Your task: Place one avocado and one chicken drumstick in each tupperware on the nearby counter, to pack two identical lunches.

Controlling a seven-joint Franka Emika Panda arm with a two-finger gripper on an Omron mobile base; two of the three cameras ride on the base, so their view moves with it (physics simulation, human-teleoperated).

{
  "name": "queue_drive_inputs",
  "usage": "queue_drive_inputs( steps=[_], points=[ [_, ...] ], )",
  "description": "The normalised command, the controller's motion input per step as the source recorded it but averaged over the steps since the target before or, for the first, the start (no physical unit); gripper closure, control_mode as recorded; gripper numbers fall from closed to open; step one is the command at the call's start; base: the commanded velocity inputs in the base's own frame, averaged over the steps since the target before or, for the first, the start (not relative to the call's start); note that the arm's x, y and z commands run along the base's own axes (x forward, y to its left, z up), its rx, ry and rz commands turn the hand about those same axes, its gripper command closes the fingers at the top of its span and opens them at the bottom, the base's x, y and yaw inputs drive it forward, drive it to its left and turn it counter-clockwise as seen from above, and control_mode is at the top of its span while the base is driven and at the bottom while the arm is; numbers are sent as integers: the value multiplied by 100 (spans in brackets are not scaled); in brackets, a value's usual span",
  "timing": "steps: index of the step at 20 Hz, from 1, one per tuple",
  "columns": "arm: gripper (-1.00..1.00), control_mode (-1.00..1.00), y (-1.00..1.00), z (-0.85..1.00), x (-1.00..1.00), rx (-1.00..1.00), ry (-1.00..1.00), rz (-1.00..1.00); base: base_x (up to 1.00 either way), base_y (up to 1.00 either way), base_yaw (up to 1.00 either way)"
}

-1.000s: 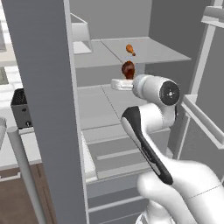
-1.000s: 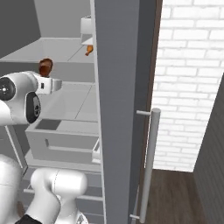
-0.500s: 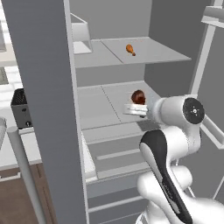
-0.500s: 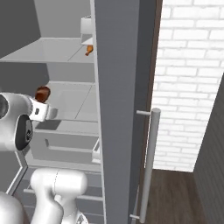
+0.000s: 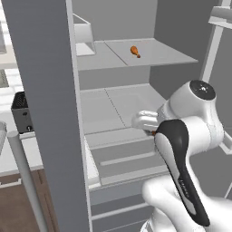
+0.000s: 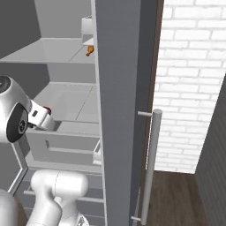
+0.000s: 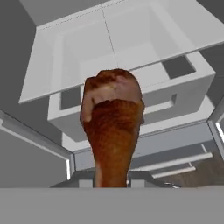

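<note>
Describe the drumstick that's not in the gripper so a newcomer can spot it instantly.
Start at the open fridge and go to its top shelf. The orange drumstick lies alone there, small and slim. Unlike the dark reddish-brown drumstick held between the fingers lower down, it is lighter and touched by nothing.

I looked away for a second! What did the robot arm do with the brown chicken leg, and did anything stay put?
The gripper carried the dark reddish-brown drumstick down and back, from beside the middle shelf to low by the drawer, coming out of the fridge. It kept hold of it all the way. The orange drumstick stayed on the top shelf.
</note>
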Motion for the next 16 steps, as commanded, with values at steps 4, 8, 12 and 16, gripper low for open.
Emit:
queue_drive_inputs(
  steps=[4,8,12,16],
  points=[
    [100,100,-1,-4,-25,0,0,0,-75,-12,3],
    [100,100,0,0,0,0,0,0,-100,-5,21],
    [100,100,0,0,0,0,0,0,-100,2,54],
    [100,100,0,0,0,0,0,0,-93,16,66]
  ],
)
